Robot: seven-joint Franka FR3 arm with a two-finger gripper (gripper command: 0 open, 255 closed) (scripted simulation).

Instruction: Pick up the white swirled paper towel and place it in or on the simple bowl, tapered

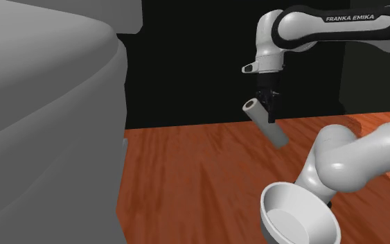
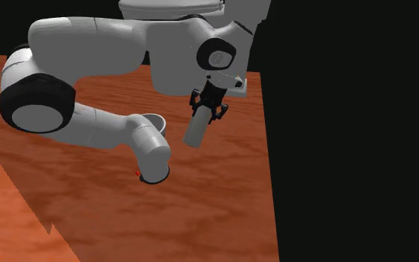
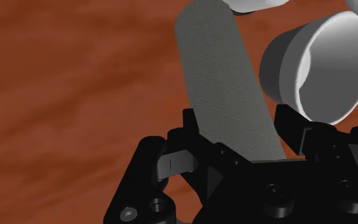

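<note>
**Roll in hand, hanging clear of the floor**

The tool point(image 1: 264, 104) is clenched on the paper towel roll point(image 1: 266, 123), one finger on each side of its curved wall. The roll is drawn grey, with a faint swirl texture in the wrist view point(image 3: 222, 89). It is clear of the red-brown wood floor point(image 1: 186, 180) and hangs tilted. Its open end with the hollow core is up beside the fingers, and most of its length slopes down and away from them.

The plain tapered bowl point(image 1: 300, 222) stands on the floor near the arm's lower links. In the wrist view it lies just beside the roll's far half point(image 3: 323, 70), not under it.

A roll like this should be light and should give a little under the pads, so it needs only modest squeeze. Too much would likely crush the core. The hold looks to be near one end, not mid-length, so the free end could swing or pivot in the grip during a quick move. A hold across the middle would be steadier. The paper is grippy, so a clean slip seems unlikely.
</note>
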